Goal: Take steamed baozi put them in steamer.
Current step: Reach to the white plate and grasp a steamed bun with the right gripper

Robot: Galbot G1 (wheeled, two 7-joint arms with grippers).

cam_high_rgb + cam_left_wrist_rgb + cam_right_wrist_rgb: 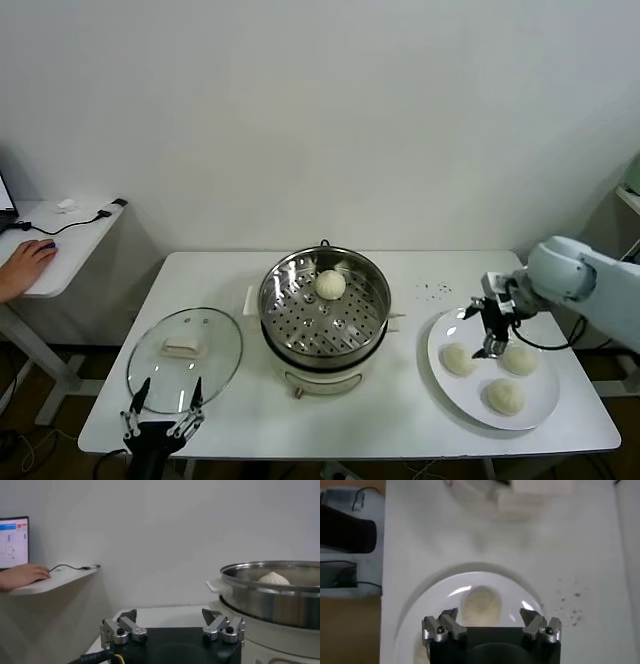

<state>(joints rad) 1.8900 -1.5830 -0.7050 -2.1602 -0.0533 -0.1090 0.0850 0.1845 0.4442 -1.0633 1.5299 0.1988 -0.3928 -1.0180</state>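
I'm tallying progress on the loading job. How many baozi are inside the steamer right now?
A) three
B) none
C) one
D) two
C: the head view shows a single baozi on the perforated tray of the steamer, while three more baozi lie on the white plate, where the right claw hangs open over them.

Bright even light, blurred right-wrist background
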